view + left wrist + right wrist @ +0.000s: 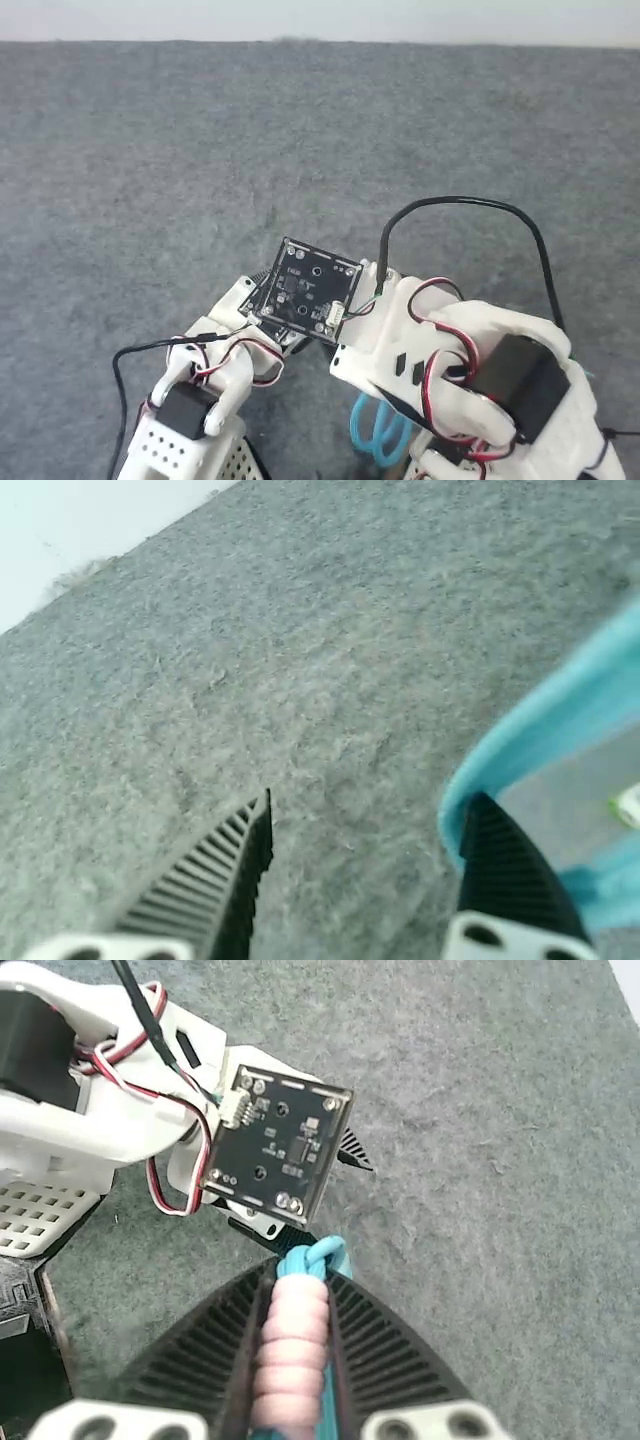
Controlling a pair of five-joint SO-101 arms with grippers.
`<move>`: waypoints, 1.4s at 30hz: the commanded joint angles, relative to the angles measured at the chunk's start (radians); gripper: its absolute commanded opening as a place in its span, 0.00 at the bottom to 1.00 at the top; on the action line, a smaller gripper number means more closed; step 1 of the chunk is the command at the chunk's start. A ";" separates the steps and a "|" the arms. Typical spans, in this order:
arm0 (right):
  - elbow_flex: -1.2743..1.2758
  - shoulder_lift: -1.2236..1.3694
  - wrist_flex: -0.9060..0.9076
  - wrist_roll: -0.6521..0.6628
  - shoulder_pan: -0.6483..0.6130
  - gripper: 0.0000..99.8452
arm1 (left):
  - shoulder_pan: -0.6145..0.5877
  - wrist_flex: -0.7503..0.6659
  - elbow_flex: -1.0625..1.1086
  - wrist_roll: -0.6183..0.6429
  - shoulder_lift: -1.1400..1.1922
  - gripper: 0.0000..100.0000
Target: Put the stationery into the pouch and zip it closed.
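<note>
Right end effector (302, 1282), clamped around pink-teal stationery (290, 1352)

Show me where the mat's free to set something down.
Free: grey mat from the far pale edge down to the arms, full width. Crowded: near edge, where both arms, a camera board and teal loops bunch; right tool is shut on a pink ribbed piece.
</note>
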 commanded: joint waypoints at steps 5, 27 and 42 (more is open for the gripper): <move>-0.094 0.048 0.002 0.012 -0.018 0.01 | 0.009 0.038 -0.070 -0.003 0.005 0.34; 0.018 -0.117 -0.031 0.014 -0.025 0.01 | 0.038 -0.114 0.025 -0.005 0.005 0.44; 0.227 -0.289 -0.059 0.020 0.015 0.01 | 0.143 -0.129 0.031 -0.005 0.005 0.44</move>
